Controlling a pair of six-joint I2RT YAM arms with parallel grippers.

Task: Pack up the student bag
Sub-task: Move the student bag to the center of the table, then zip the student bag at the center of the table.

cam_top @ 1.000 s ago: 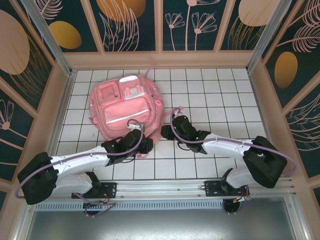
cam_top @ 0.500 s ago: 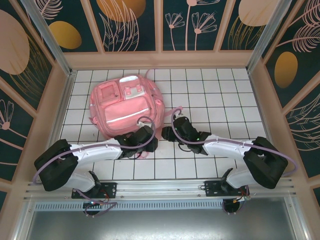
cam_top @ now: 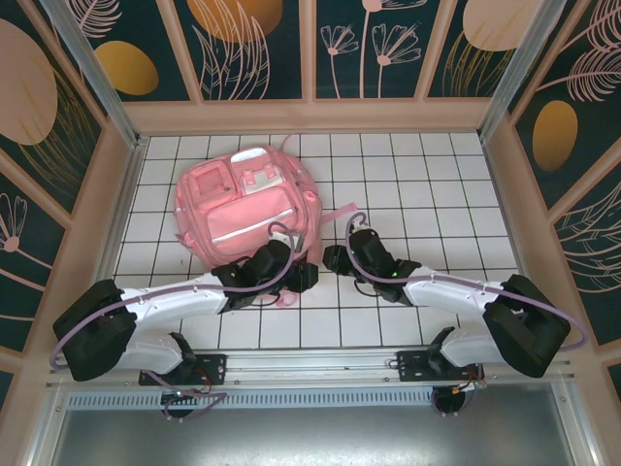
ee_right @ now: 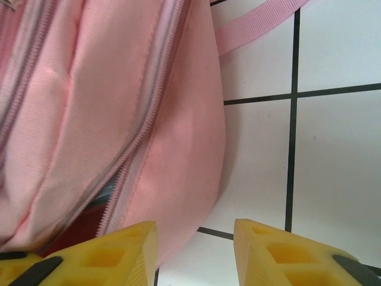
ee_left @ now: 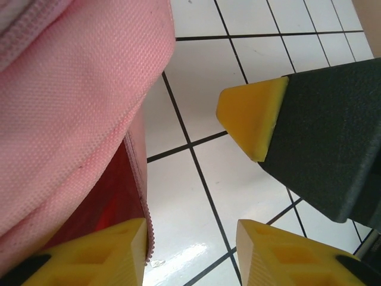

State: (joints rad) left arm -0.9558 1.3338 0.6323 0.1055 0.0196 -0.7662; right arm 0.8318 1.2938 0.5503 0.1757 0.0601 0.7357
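Soft, woven cloth on the student bag (ee_right: 119, 119). Shiny, smooth tiles on the bench (ee_right: 336, 161). Smooth plastic fingertips (ee_right: 280, 247) on the right hand (ee_right: 195, 247).

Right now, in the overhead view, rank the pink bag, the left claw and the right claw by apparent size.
1. student bag
2. left claw and right claw: they look about alike, so no ranking between them.

White arm shells (cam_top: 175, 306) with black joints (cam_top: 92, 330), looping lilac cables (cam_top: 175, 288) (one per arm) and yellow fingertips (ee_right: 280, 244).
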